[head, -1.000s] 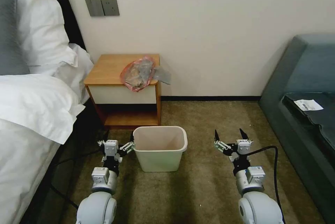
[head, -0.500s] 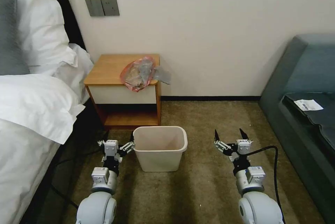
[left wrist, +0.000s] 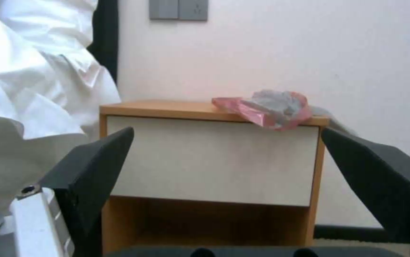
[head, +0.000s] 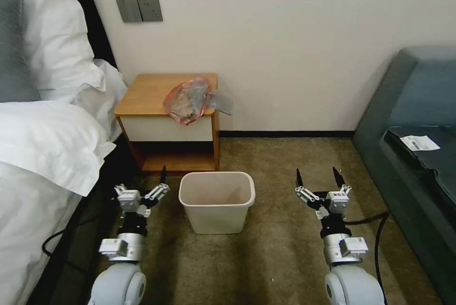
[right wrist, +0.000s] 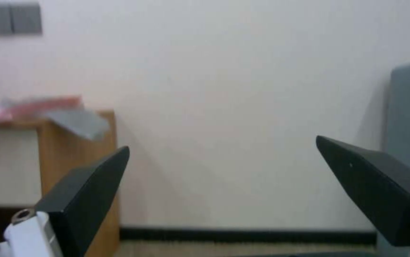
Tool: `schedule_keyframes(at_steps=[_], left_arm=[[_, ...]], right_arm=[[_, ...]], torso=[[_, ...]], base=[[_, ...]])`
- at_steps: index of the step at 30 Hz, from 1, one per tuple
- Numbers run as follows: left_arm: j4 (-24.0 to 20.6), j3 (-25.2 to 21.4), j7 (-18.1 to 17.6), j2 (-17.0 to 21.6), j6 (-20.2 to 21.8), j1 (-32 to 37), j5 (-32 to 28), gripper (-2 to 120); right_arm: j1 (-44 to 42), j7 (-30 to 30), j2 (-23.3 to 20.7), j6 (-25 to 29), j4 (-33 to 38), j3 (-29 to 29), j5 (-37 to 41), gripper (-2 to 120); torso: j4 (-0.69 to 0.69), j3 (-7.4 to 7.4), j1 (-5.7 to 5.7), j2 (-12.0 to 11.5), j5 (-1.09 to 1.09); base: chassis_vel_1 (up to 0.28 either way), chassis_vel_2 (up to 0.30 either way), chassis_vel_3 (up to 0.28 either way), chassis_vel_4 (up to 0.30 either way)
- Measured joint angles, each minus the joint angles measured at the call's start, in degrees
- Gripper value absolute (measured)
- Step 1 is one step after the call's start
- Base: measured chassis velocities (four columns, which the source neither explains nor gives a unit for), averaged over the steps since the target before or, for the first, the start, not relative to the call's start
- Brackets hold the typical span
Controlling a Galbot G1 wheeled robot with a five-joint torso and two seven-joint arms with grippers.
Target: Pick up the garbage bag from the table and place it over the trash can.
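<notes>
Head view shows the thin, crinkly grey plastic garbage bag with pink rim lying at upper centre, on the orange-brown wooden tabletop. It seems light, soft and slippery; the rim is best to pinch. Left gripper and right gripper have fingers spread beside the cream plastic trash can.

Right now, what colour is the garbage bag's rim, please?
Pink-red, on the garbage bag; clearest in the left wrist view.

A table stands against the far wall, with a bed to its left. The bag lies on the table's right front corner, hanging over the edge. On the floor just in front of the table sits the bin. The left gripper is near the bin's left side; the right gripper is well apart on its right. A sofa lies far right.
</notes>
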Motion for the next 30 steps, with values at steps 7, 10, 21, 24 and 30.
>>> schedule_keyframes(at_steps=[7,10,21,24,30], left_arm=[[0.0,0.0,0.1,0.1,-0.4,0.0,-0.4,94],[0.3,0.8,7.8,0.4,-2.2,-0.7,-5.5,92],[1.3,1.0,18.6,1.3,-6.6,-3.6,-12.8,88],[1.3,0.7,17.9,1.3,-7.0,-4.0,-12.4,87],[1.2,0.5,14.7,0.9,-6.9,-4.1,-9.4,88]], right_arm=[[1.9,-1.1,-0.8,5.0,1.1,-2.3,1.0,100],[3.4,-3.9,-1.9,4.7,0.8,-3.3,3.0,100],[14.6,-4.8,-8.0,1.1,-4.3,-8.3,4.9,100],[18.4,-3.5,-10.0,-0.4,-7.0,-10.6,5.0,100],[26.2,-0.3,-13.1,-3.1,-13.2,-16.7,3.9,100]], torso=[[0.01,0.00,0.00,0.0,0.00],[-0.01,0.00,0.00,0.0,0.01],[-0.01,0.00,0.00,0.0,0.02],[0.00,0.00,0.00,0.0,0.02],[0.00,0.01,0.00,0.0,0.02]], base=[[0.000,0.000,0.000,0.000],[0.000,0.000,0.000,0.000],[0.000,0.000,0.000,0.000],[0.000,0.000,0.000,0.000],[0.000,0.000,0.000,0.000]])
